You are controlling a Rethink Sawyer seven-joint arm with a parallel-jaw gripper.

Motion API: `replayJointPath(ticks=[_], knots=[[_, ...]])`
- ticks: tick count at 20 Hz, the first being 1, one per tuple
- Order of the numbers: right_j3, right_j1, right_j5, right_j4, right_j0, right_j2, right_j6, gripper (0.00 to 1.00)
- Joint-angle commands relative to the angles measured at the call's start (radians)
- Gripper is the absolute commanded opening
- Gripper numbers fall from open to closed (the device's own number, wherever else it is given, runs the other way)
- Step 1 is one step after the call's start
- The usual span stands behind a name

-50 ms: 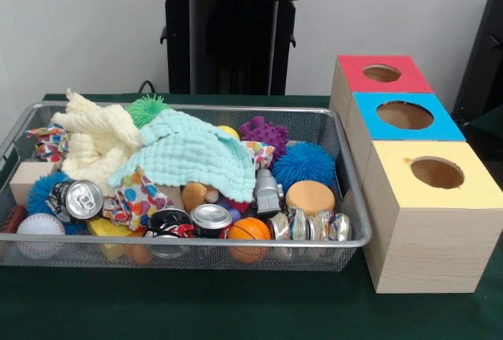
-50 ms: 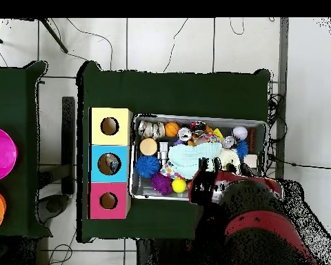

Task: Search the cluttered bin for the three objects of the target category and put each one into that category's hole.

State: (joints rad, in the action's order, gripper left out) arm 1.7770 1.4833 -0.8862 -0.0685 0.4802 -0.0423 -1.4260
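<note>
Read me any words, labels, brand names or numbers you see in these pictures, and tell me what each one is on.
No text here can be read.
Cans: printed sides show, but the print is too small and blurred to read.
Patterned cloth: coloured shapes only, no letters made out.
Boxes, red, blue, yellow: plain coloured tops with holes, no labels.
Baseball: no marking legible.

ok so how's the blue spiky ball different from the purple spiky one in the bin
The blue spiky ball looks larger than the purple spiky ball. The blue one has fine, hair-like spikes; the purple one has thick, stubby knobs. The blue ball sits out in the open near the bin's box-side end, while the purple ball lies further back, partly hidden by the mint cloth. Both are round, soft-looking toys inside the wire bin.
</note>
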Motion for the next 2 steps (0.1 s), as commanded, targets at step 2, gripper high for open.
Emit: replayJointPath(ticks=[2], knots=[[0.092, -0.059, -0.057, -0.007, 0.020, -0.098, 0.299, 1.00]])
